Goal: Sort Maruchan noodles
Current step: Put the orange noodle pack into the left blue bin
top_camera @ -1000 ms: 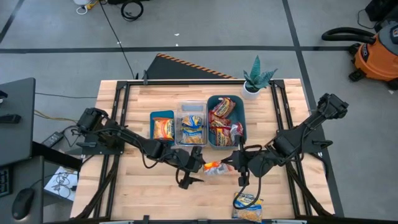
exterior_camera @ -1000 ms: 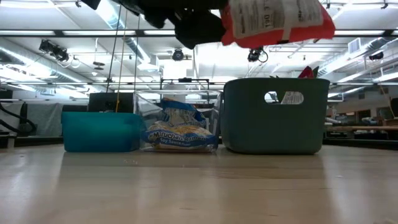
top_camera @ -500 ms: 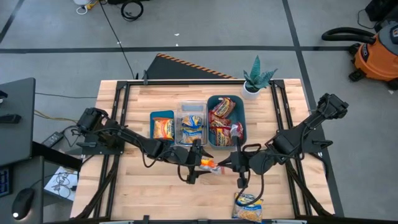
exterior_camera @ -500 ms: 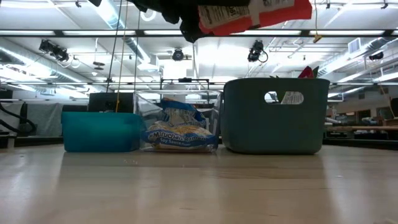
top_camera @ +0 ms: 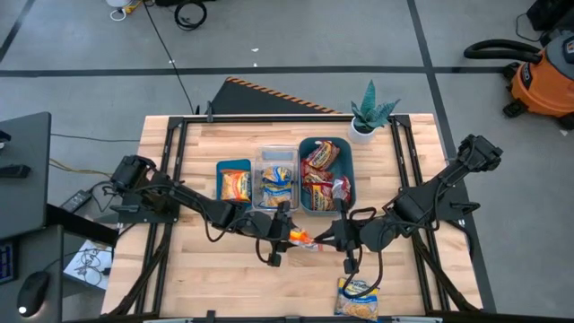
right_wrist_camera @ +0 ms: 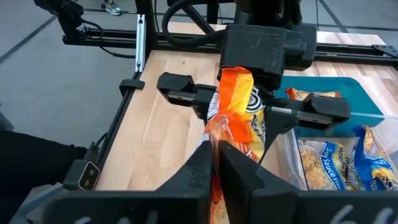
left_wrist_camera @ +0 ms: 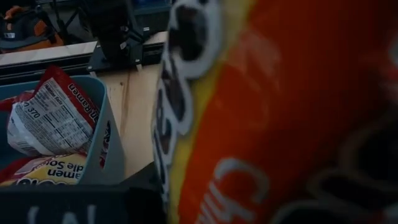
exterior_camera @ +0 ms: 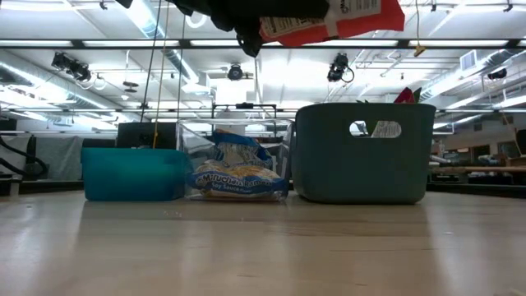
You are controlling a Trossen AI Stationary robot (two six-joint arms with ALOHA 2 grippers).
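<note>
An orange-and-yellow noodle packet (top_camera: 305,239) hangs in the air between my two grippers, in front of the bins. My right gripper (top_camera: 330,239) is shut on its right end. My left gripper (top_camera: 285,236) is open, with its fingers standing on either side of the packet's left end (right_wrist_camera: 239,102). I cannot see them touch it. In the left wrist view the packet (left_wrist_camera: 280,112) fills the right side of the picture. The low view shows it (exterior_camera: 337,18) high above the table. Another blue-printed packet (top_camera: 357,296) lies flat at the table's near edge. My right gripper (right_wrist_camera: 219,177) pinches the packet's crinkled right end (right_wrist_camera: 217,146) between its two fingers. It comes level from the table's right side. The packet is lifted clear of the table and reaches out roughly level toward the left gripper.
Three bins stand in a row behind the grippers: a small teal one (top_camera: 221,169) with orange packets, a clear one (top_camera: 276,149) with blue packets, and a dark blue one (top_camera: 351,184) with red packets. A potted plant (top_camera: 368,117) stands at the far right. Bare wood lies near the grippers.
My left gripper has moved toward the table's right until the packet's free end came between its fingers. The packet has shifted a little toward the left and tipped from hanging broad to lying flatter, still held up by the right gripper.
</note>
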